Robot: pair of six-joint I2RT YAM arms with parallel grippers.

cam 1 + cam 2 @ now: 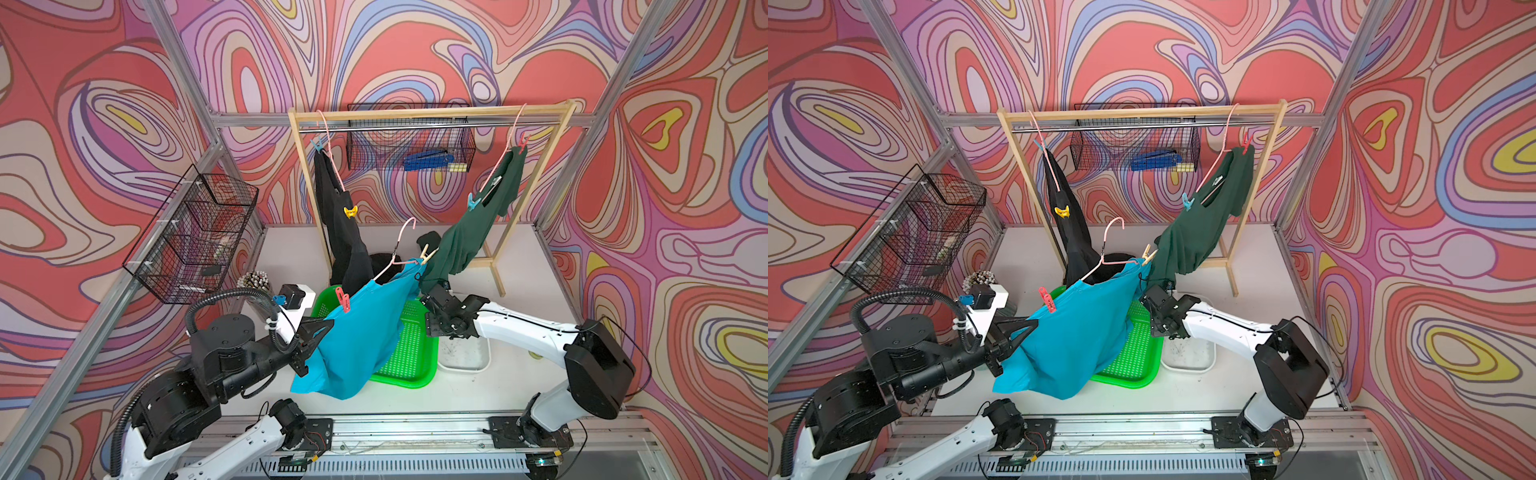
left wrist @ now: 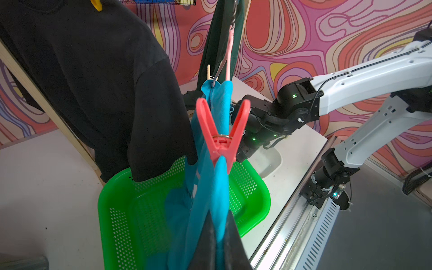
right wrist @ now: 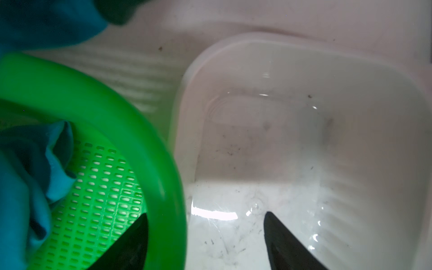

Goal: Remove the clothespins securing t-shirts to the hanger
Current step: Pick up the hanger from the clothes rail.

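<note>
A turquoise t-shirt (image 1: 361,332) hangs on a pink hanger (image 1: 399,245) off the rack, above the green basket. A red-pink clothespin (image 2: 222,138) clips its near shoulder and a beige clothespin (image 1: 427,254) its far shoulder. My left gripper (image 2: 221,238) is shut on the turquoise cloth below the red-pink pin. My right gripper (image 3: 205,224) is open and holds nothing, one finger over the basket rim and one over the white tub. The black t-shirt (image 1: 345,232) carries yellow (image 1: 350,212) and light blue (image 1: 318,145) clothespins. The dark green t-shirt (image 1: 469,232) has light blue (image 1: 473,202) and red (image 1: 523,143) ones.
The wooden rack (image 1: 432,112) stands at the back of the table. A green perforated basket (image 1: 415,357) and a white tub (image 1: 465,357) sit side by side in front. Wire baskets hang on the left frame (image 1: 195,232) and back wall (image 1: 409,137).
</note>
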